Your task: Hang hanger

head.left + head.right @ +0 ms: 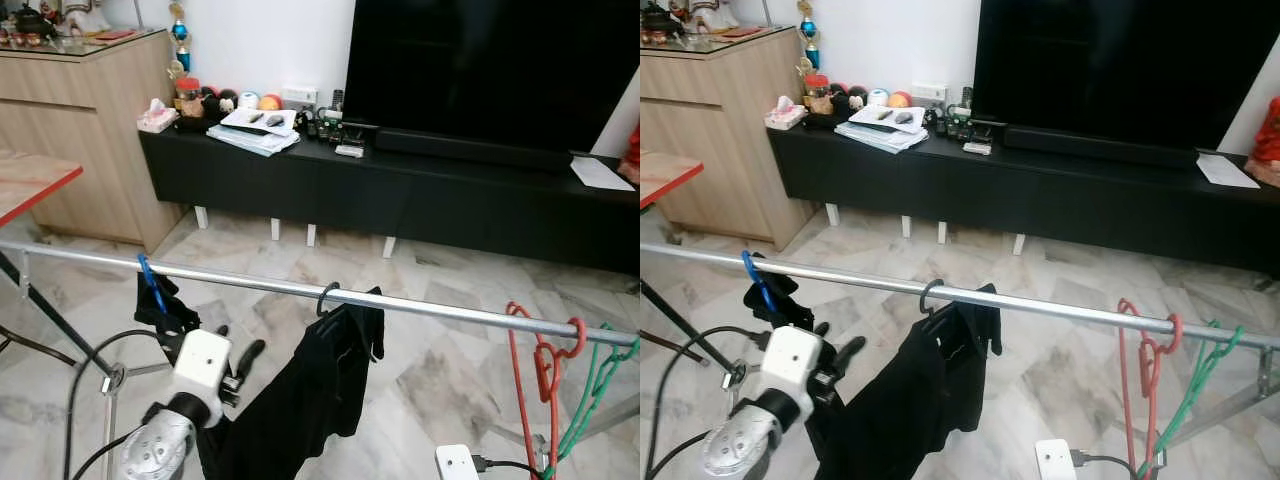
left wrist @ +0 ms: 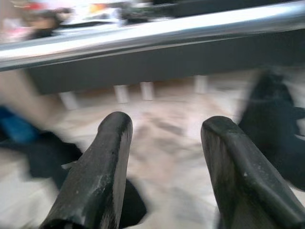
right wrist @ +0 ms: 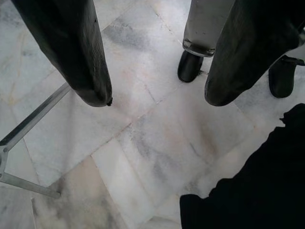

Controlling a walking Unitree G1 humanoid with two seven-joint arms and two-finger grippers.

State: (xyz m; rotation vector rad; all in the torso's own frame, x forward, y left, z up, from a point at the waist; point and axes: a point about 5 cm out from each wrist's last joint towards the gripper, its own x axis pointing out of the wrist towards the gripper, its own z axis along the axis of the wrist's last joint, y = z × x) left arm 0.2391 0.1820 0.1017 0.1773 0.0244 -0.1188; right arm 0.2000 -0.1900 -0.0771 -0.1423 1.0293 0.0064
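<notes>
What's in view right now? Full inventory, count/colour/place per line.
Rail: 1, silver, across the foreground.
Hangers with black clothes: 2; blue hook toward the rail's left, black hook mid-rail.
Empty hangers: 2, red and green, at the rail's right end.
TV: 1, black, on the console.
Console: 1, black, along the wall; papers and small items on top.
Cabinet: 1, light wood, left of the console.
Table: 1, red-edged, far left.
Left gripper: open, just below the rail.
Right gripper: open, low, pointing at the marble floor.
</notes>
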